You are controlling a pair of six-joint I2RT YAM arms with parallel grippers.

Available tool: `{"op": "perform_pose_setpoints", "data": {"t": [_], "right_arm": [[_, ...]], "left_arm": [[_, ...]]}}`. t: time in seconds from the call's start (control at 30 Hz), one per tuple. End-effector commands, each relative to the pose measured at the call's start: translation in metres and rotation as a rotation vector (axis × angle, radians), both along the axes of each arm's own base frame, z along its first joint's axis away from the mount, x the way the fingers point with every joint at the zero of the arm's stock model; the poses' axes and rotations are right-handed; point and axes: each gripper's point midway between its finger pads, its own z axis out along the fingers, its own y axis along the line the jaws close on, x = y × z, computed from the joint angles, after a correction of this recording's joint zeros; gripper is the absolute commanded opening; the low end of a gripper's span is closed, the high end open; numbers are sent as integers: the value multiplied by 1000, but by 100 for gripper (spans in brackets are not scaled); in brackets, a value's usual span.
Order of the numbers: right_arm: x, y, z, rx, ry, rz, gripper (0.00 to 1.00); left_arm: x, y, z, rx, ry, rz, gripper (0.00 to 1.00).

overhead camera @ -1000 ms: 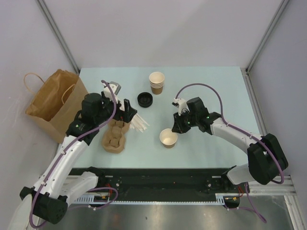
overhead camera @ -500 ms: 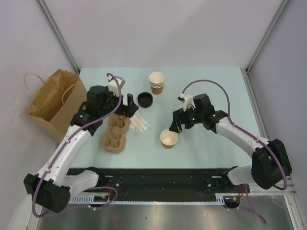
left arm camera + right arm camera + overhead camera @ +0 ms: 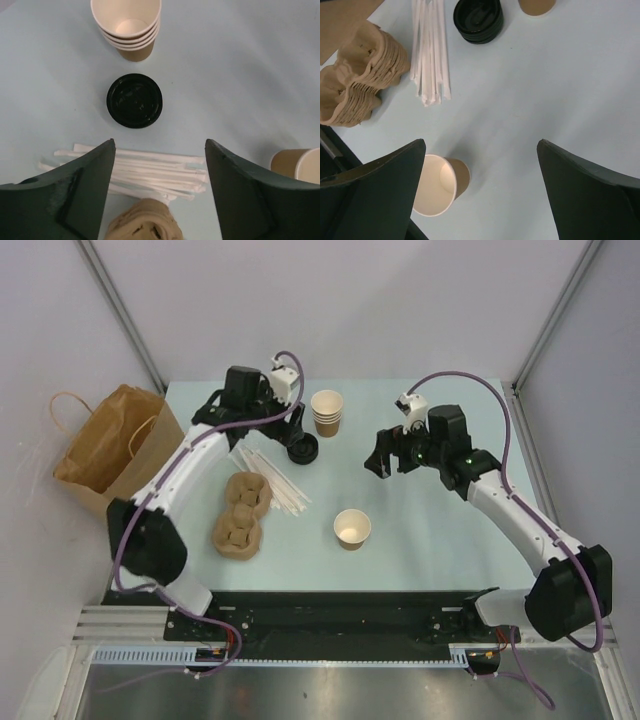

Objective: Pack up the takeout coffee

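Both my left gripper [image 3: 159,145] & right gripper [image 3: 481,145] are spread, holding nothing; paper cup [image 3: 352,528] sits lower centre of top view, black lid [image 3: 302,448] upper centre, both prob. light, cup wall thin & crushable, so I'd pinch gently mid-wall, lid by its rim.

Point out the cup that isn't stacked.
The single cup toward the near edge, upright and lidless, standing alone. The others sit nested in a stack at the far side, by the lid.
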Motion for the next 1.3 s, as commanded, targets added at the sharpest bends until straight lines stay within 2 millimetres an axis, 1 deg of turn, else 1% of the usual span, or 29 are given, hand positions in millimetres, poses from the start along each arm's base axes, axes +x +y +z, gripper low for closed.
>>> {"op": "perform_pose_setpoints", "data": {"t": [0.0, 0.03, 0.07, 0.1, 0.17, 0.2, 0.27, 0.3, 0.33, 0.4, 0.5, 0.53, 0.7, 0.73, 0.83, 1.13, 1.27], "right_arm": [[22, -8, 22, -8, -61, -71, 100], [24, -9, 21, -10, -60, -75, 100], [26, -12, 22, -10, -61, -86, 100], [30, -17, 22, -7, -55, -101, 100], [33, -22, 20, 6, -31, -118, 100], [36, -27, 18, 20, -12, -122, 100], [36, -30, 15, 46, 23, -131, 100], [38, -32, 14, 60, 36, -131, 100], [38, -33, 13, 63, 41, -131, 100], [39, -35, 13, 69, 44, -133, 100], [39, -35, 13, 72, 45, -131, 100], [40, -35, 12, 74, 49, -133, 100], [40, -33, 11, 83, 59, -122, 100], [40, -33, 10, 83, 61, -120, 100], [40, -32, 8, 80, 67, -117, 100], [41, -31, 1, 78, 85, -112, 100], [42, -31, -2, 75, 93, -115, 100]], "left_arm": [[21, -16, -10, 43, 31, -115, 71], [25, -19, -14, 41, 41, -123, 67], [29, -21, -33, 53, 83, -123, 65], [32, -23, -39, 58, 89, -125, 63], [37, -26, -51, 67, 108, -124, 63], [40, -28, -64, 73, 134, -127, 62], [44, -30, -71, 80, 140, -126, 62], [46, -33, -83, 89, 161, -128, 61], [47, -35, -85, 95, 160, -127, 61], [49, -38, -96, 108, 176, -134, 60], [52, -41, -103, 115, 182, -136, 57], [52, -43, -108, 120, 192, -138, 57], [58, -49, -116, 142, 186, -145, 56], [59, -49, -121, 145, 194, -145, 55], [61, -50, -123, 147, 197, -146, 52], [60, -53, -141, 160, 225, -154, 46], [60, -53, -145, 158, 236, -153, 44]]}}
